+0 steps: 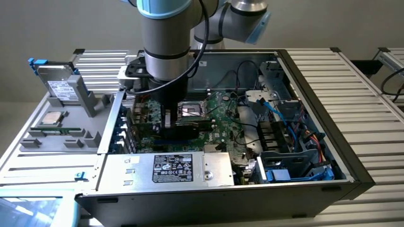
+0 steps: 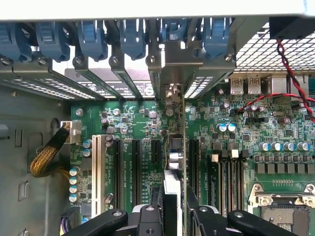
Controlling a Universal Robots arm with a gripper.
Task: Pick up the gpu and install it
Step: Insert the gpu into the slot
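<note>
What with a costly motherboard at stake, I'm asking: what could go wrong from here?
The gripper holds the gpu edge-on among the black slots; if its edge sits off a slot, pressing could damage the motherboard. Its silver bracket is close to the rear slot frame and might catch there, tilting the card.

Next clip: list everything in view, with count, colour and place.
case: one, black, open
motherboard: one, green, on the case floor
gpu: one, green with silver bracket, edge-on over the motherboard
power supply: one, silver with black label, in the case
fixture: one, grey, at the exterior view's left
hard drive: one, silver with white label, upright in the fixture
processor: one, silver, flat on the fixture
arm: one, grey with blue caps, reaching into the case
tool: one, black, closed on the gpu
</note>
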